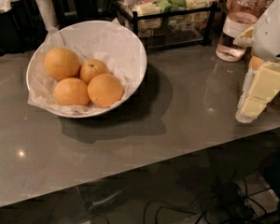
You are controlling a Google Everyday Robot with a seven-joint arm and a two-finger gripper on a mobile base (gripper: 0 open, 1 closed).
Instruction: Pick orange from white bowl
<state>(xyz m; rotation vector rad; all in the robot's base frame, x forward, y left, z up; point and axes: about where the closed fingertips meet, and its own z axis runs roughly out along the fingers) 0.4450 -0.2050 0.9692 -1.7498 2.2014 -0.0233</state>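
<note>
The white bowl (130, 55), lined with crinkled white paper, stands at the back left of the grey counter. It holds four oranges. The orange (61, 63) is the large smooth one at the bowl's back left. A smaller orange with a dark stem dimple (93, 70) lies next to it, and two more lie in front (71, 91) (105, 90). My gripper (254, 104), white with cream parts, hangs at the far right edge of the view, far from the bowl and high over the counter. Something orange (255, 62) peeks out behind it.
A black wire rack with packets (172, 13) stands behind the bowl to the right. A clear plastic bottle (238, 27) stands at the back right. Dark containers (46, 3) line the back left. The counter's front edge (144, 164) runs diagonally, with cables on the floor below.
</note>
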